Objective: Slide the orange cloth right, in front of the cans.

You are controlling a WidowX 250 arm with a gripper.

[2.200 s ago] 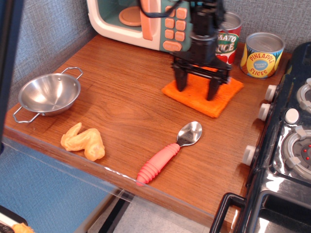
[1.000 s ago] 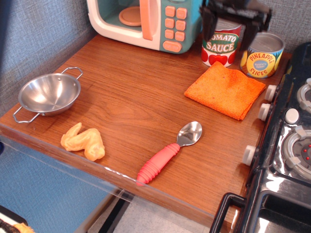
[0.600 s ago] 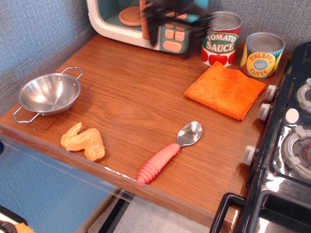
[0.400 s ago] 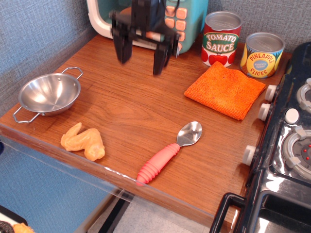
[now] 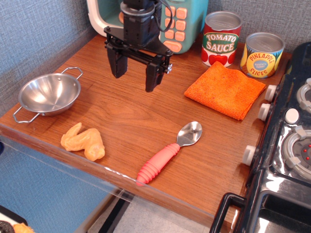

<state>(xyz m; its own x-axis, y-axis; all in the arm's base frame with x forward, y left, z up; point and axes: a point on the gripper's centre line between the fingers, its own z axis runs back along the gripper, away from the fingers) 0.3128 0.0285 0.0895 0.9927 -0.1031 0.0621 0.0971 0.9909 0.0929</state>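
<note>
The orange cloth (image 5: 225, 90) lies flat on the wooden table at the right, directly in front of the two cans. The red-white Tomato Sauce can (image 5: 221, 39) and the yellow-blue Pineapple Slices can (image 5: 262, 55) stand upright just behind it. My gripper (image 5: 133, 80) hangs open and empty above the middle of the table, well left of the cloth, its two black fingers (image 5: 117, 65) spread apart and pointing down.
A toy microwave (image 5: 167, 22) stands at the back behind the gripper. A steel bowl (image 5: 48, 93) sits at the left, a pale orange toy chicken wing (image 5: 83, 141) at the front left, a red-handled spoon (image 5: 170, 151) at the front. A black stove (image 5: 286, 145) borders the right edge.
The cloth moved right, from under the gripper to in front of the cans. The gripper rose, then swung left over the table's middle.
</note>
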